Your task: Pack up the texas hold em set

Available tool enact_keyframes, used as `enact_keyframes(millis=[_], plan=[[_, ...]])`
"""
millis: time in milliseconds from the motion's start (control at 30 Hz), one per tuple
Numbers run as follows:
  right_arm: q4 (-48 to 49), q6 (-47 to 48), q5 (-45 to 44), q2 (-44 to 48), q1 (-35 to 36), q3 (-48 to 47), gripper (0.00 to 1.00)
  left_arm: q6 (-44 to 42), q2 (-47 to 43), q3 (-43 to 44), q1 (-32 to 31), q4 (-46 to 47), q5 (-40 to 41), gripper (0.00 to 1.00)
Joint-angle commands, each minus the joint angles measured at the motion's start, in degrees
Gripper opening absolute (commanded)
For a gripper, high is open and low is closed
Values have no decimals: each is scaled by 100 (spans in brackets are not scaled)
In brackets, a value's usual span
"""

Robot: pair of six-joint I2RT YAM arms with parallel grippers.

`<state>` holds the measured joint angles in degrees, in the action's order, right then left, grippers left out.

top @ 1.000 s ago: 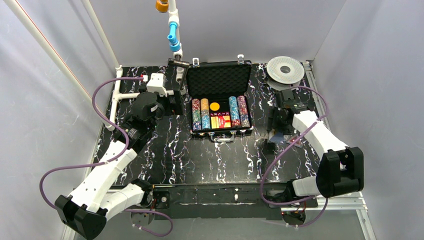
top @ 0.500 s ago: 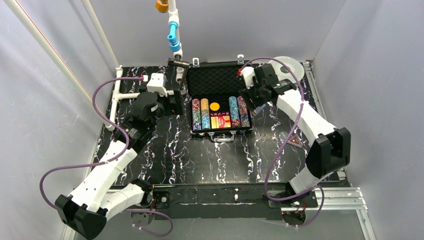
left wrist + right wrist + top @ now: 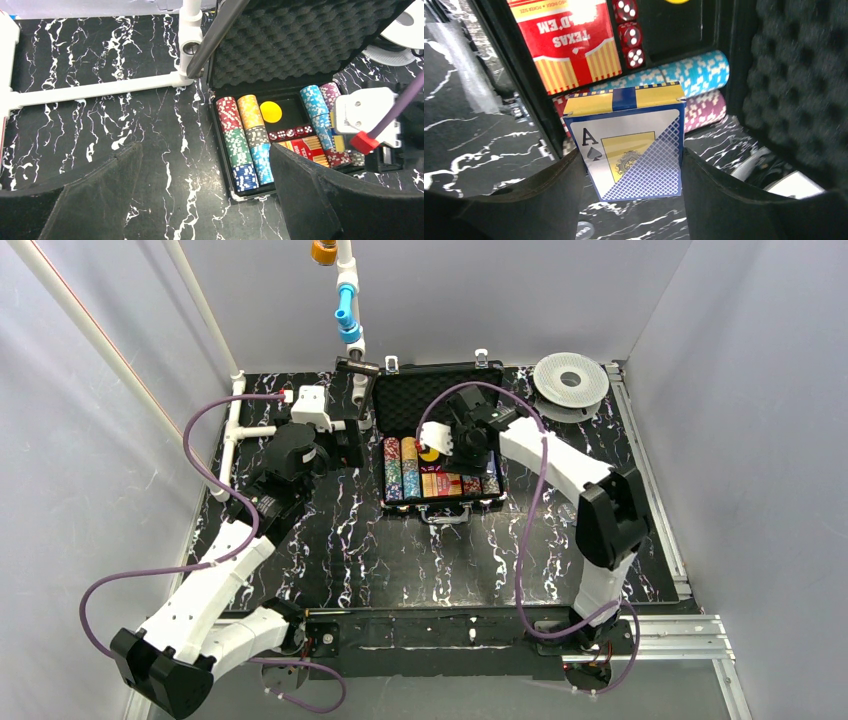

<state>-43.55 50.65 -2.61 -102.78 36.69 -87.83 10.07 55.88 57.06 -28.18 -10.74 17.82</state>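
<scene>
The right hand is holding the blue deck, with one finger pressed on each side of the box. A second ago this hand was low on the counter, off to the right of the case. Half a second ago it was up by the right edge of the case. Now it hangs over the right part of the case with the deck in its grip. The deck is not in the case yet. It is up in the air above the blue and purple chips, and I cannot tell how high. Just past it in the case lie the red deck and the red dice. The yellow disc sits in the middle of the case, and more chips fill the left side. The lid stands open at the back of the case. The left hand is wide open and holds nothing. It waits over the counter to the left of the case. A round spool lies behind the case, to the right. I think the blue deck is not the last loose piece. Next it should go down beside the red deck, and the lid can be shut once the rest is in.
</scene>
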Motion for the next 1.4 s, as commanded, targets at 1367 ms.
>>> enact_keyframes(millis=[1367], plan=[[-532, 992, -437, -2995, 464, -3599, 1, -198, 46, -12, 24, 103, 221, 99]])
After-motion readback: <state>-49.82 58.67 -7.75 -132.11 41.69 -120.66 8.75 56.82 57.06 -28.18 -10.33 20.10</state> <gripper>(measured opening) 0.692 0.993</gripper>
